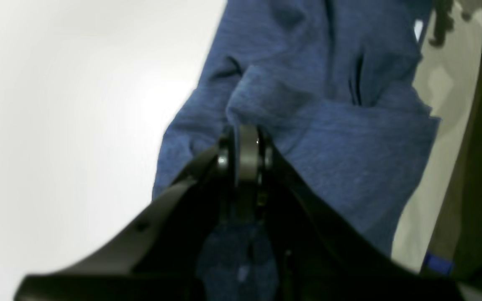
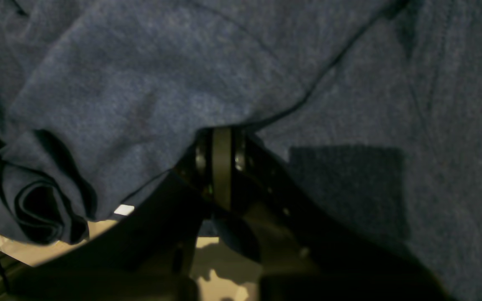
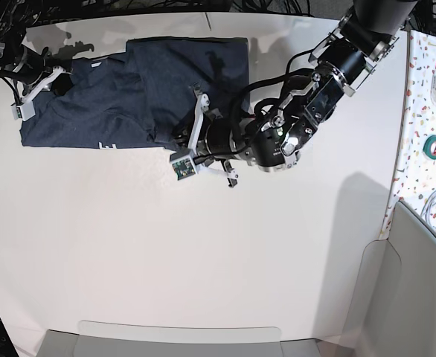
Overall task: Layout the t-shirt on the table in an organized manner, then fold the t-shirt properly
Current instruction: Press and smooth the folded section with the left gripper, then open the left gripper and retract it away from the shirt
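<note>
Blue heathered cloth fills most of my left wrist view: one t-shirt (image 1: 308,125), bunched into folds, with the left gripper (image 1: 247,144) shut and empty above it. To the left of the fabric's edge there's nothing but bare white table (image 1: 57,125), so plenty of room on that side.

Right wrist view is almost all shirt too, darker here. The right gripper (image 2: 221,156) is clamped down right at a cloth edge, fabric draped over its tip. One rolled fold hangs at lower left. Only slivers of pale surface show at the bottom and right.

The base view is the only one giving me the whole picture: two arms, one shirt lying crumpled along the far side of the table, a bit of white lettering peeking out. Right gripper (image 3: 36,93) holds one end, left gripper (image 3: 175,141) hovers at the shirt's near edge. The whole near half of the table is open. A speckled strip (image 3: 430,111) runs along the right edge.
</note>
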Available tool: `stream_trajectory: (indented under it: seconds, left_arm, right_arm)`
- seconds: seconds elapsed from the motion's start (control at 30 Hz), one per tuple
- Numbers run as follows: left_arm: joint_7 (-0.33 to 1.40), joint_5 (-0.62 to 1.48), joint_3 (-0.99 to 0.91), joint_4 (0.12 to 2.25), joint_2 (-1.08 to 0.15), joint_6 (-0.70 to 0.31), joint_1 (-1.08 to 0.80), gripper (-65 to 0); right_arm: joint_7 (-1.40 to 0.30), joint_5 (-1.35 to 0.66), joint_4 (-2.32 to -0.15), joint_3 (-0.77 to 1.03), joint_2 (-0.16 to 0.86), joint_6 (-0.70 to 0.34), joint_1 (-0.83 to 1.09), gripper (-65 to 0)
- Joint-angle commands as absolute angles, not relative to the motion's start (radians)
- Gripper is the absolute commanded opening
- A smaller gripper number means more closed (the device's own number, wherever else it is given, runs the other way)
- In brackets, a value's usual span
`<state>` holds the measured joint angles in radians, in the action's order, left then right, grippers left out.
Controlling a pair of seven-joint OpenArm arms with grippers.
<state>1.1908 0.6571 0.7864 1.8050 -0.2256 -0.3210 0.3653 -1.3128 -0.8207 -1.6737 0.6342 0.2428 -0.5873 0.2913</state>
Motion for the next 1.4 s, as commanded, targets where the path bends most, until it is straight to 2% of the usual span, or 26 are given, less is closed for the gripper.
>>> stream_trajectory:
  seconds: [0.0,0.3,0.53,0.6,0.67,0.97,1.3,1.37]
  left_arm:
    - [1.170,0.668,0.773,1.817,-0.222,-0.321,0.381,-65.0]
    - [1.168,0.668,0.768,1.730,-0.203,-0.321,0.371,-63.8]
    - [1.168,0.668,0.766,1.643,-0.194,-0.320,0.371,-44.2]
    - [1.168,0.668,0.760,1.643,-0.194,-0.320,0.372,-41.4]
    - [1.168,0.668,0.699,1.643,-0.191,-0.318,0.371,-41.4]
    - [1.168,0.671,0.194,1.644,-0.051,-0.320,0.306,-41.7]
    - [1.170,0.674,0.085,1.687,-0.081,-0.321,0.239,-41.7]
    - [1.170,0.674,0.084,1.713,-0.087,-0.321,0.214,-41.7]
  right_arm:
    - [-1.337,-0.797,-1.681,0.634,0.251,-0.590,0.300,-64.4]
    - [-1.337,-0.797,-1.681,0.634,0.249,-0.590,0.300,-64.4]
    - [-1.337,-0.797,-1.681,0.634,0.249,-0.590,0.300,-64.4]
    - [-1.337,-0.797,-1.681,0.634,0.249,-0.590,0.300,-64.4]
    - [-1.337,-0.799,-1.681,0.634,0.249,-0.590,0.300,-64.4]
    - [-1.337,-0.805,-1.689,0.634,0.249,-0.590,0.298,-64.4]
    - [-1.339,-0.806,-1.886,0.645,0.260,-0.590,0.288,-64.0]
    - [-1.342,-0.806,-1.931,0.645,0.262,-0.590,0.282,-59.7]
